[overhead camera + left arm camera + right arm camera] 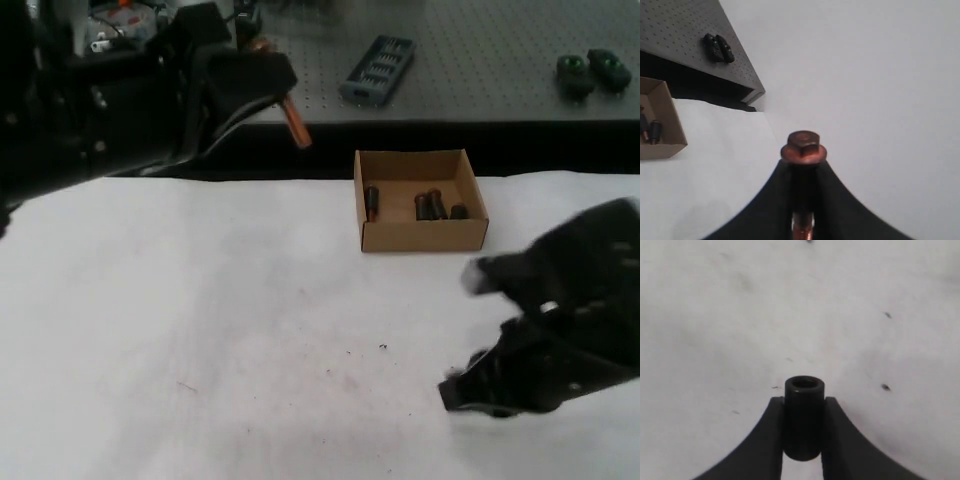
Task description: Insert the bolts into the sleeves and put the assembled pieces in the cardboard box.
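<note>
Now each claw has its part, bolt and sleeve well apart.
At the upper left of the high view, the left gripper [804,169] is clamped on the shank of a copper bolt [803,148], head sticking out. The bolt looks stiff, smooth and dense, so a hold just under the flange seems best. Right of centre, the cardboard box [420,236] holds several dark pieces [431,206]. At the lower right, the right gripper [804,401] pinches a black sleeve [804,420] by its sides, bore clear. The sleeve looks rigid and probably slick, so it could twist.

White-covered bench [200,300] with cardboard box [425,237]
</note>
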Controlling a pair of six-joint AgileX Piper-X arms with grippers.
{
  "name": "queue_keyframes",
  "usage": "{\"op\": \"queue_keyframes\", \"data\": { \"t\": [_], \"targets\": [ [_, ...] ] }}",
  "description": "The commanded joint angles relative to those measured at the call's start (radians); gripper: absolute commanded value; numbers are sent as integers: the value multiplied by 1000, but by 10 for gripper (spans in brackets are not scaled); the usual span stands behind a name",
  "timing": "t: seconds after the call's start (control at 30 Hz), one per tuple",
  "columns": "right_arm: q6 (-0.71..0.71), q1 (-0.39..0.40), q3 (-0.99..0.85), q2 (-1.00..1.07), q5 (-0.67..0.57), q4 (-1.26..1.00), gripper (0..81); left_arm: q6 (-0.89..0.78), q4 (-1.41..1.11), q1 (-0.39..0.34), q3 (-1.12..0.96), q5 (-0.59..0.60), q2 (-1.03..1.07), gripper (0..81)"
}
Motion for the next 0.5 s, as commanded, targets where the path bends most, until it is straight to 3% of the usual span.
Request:
{"op": "queue_keyframes", "data": {
  "t": [0.0,0.13,0.23,0.47],
  "targets": [
    [-20,-6,32,-38,-78,-77,54,-61,-132,3,-6,75,88,6],
    [-21,-14,171,-155,-206,-283,54,-134,-256,-1,-6,212,188,6],
    [-23,-14,234,-174,-254,-414,54,-214,-378,-5,-6,243,251,6],
    [-70,-14,283,-132,-259,-588,54,-344,-595,-41,-6,321,328,6]
  ]
}}
